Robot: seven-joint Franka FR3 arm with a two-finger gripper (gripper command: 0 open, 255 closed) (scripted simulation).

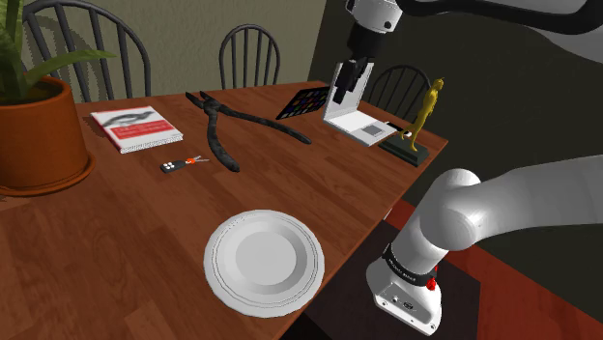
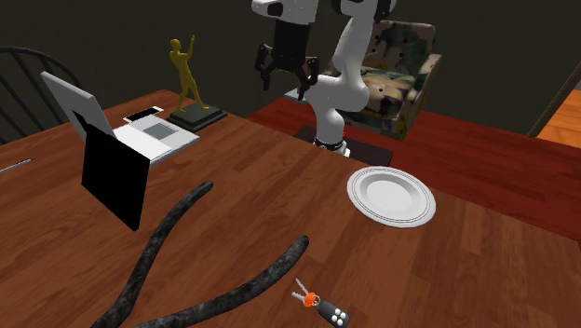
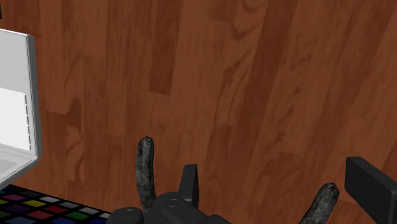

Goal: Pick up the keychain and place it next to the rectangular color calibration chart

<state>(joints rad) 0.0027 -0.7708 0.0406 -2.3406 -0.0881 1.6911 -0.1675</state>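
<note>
Hovering wide open and empty near the chart (image 1: 302, 101), the hand (image 1: 345, 95) is well apart from the keychain (image 1: 180, 164), which lies on the table (image 1: 116, 241) beyond the pliers (image 1: 218, 135). A low reach could snag those handles or nudge the keychain away.

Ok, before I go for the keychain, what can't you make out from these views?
Keychain: too small in the shoulder view to tell how its keys lie.
Colour chart: cut off by the wrist view's edge; the second exterior view faces its black back.
Black tool: its joined end is cut off by the second exterior view's bottom edge.
</note>
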